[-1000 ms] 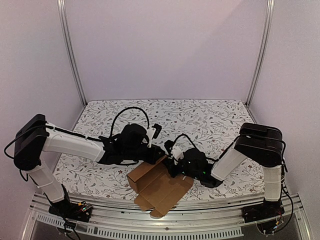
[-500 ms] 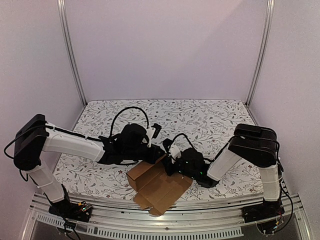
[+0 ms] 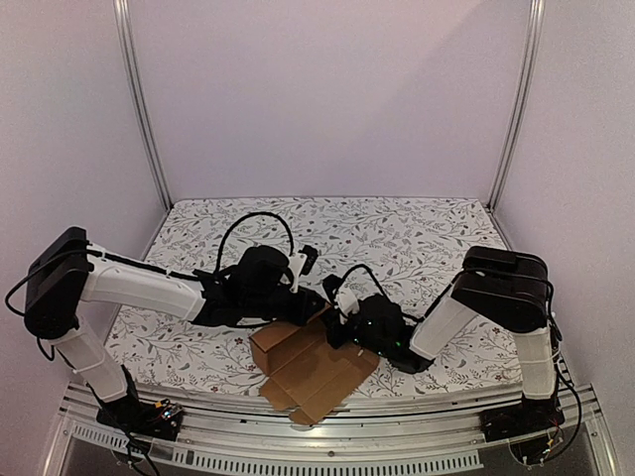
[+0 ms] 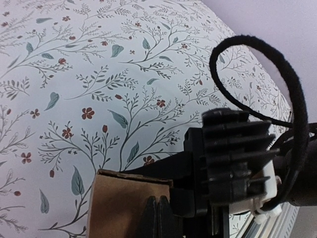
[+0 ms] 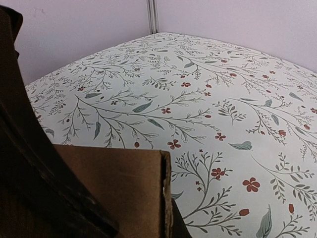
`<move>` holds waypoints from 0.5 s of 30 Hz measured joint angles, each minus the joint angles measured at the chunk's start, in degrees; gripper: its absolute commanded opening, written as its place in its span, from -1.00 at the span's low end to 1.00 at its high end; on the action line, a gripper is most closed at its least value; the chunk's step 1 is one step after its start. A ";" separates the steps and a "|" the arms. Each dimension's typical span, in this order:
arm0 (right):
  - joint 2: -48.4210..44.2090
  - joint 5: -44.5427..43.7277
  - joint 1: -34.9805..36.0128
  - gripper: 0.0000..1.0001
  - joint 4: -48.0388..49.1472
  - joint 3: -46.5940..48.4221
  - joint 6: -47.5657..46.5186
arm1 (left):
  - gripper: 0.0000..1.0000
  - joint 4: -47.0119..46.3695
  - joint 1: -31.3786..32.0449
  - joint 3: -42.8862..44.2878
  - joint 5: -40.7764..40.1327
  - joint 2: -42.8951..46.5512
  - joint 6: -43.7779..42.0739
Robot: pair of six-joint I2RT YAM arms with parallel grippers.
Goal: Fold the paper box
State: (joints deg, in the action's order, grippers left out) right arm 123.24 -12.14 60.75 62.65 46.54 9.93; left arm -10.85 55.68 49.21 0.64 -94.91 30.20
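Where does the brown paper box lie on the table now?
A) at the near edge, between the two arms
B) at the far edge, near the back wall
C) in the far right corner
A: the paper box lies at the near edge of the table, with the left claw and the right claw both at its far side.

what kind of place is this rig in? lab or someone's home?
Most likely a lab robot cell: aluminium frame posts, plain wall panels closing it in, and a slotted mounting rail along the floral-cloth table's near edge.
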 measured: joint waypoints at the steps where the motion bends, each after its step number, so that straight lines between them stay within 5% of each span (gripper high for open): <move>1: 0.00 -0.04 0.04 -0.86 0.00 0.00 -0.09 | -1.00 0.00 0.00 -0.22 0.00 0.20 0.02; 15: 0.00 -1.66 1.31 -0.61 -0.02 0.00 -1.20 | -1.00 -3.15 0.00 -2.45 -1.09 0.46 0.72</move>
State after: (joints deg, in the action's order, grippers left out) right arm 123.24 -13.80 62.06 62.63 46.54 8.73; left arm -14.00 55.68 46.76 -0.45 -94.45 30.92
